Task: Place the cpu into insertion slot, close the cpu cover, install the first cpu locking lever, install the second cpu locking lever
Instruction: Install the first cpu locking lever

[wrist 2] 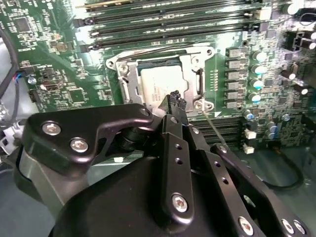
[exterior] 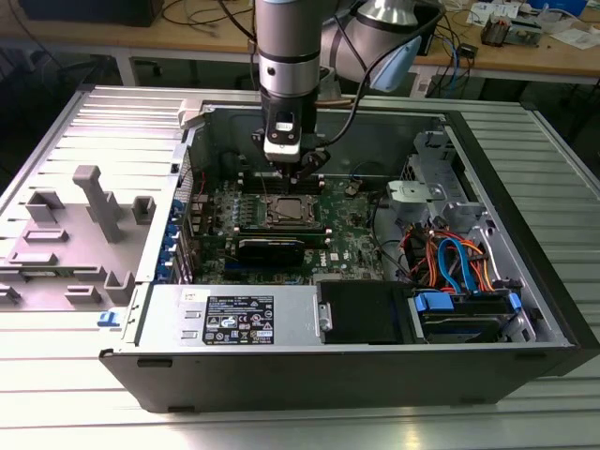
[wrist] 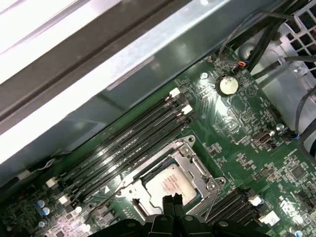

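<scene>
Tool [wrist 2: 176, 100], tips together, above cpu [wrist 2: 155, 84] seated in insertion slot [wrist 2: 114, 65].

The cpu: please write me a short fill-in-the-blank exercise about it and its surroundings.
The cpu lies in the insertion ____.
The board around it is ____ in colour.
The tool is poised over the silvery top of the ____.
Missing words: slot; green; cpu.
</scene>
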`<act>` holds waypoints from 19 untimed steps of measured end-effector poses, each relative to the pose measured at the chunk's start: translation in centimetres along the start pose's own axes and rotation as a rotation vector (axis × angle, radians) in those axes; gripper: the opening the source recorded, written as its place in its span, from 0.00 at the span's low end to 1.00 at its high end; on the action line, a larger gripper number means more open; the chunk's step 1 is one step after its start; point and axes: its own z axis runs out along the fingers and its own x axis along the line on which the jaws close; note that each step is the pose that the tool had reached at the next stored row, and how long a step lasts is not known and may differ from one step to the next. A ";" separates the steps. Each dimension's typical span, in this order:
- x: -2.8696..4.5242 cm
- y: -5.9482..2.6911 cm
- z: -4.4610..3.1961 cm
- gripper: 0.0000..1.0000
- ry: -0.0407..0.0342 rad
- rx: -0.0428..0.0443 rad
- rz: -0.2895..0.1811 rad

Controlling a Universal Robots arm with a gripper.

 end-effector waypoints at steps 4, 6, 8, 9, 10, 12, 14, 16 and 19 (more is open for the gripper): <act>0.23 -0.17 -0.01 0.11 0.0000 -0.0052 -0.079; 0.24 -0.17 -0.02 0.11 -0.0001 -0.0066 -0.102; 0.24 -0.18 -0.06 0.11 0.0011 -0.0093 -0.120; 0.23 -0.18 -0.08 0.11 0.0071 -0.0167 -0.131; 0.23 -0.18 -0.08 0.11 0.0171 -0.0300 -0.138; 0.23 -0.18 -0.08 0.11 0.0293 -0.0409 -0.144; 0.23 -0.17 -0.08 0.11 0.0436 -0.0478 -0.152; 0.24 -0.17 -0.08 0.11 0.0531 -0.0479 -0.167; 0.24 -0.18 -0.08 0.11 0.0547 -0.0500 -0.238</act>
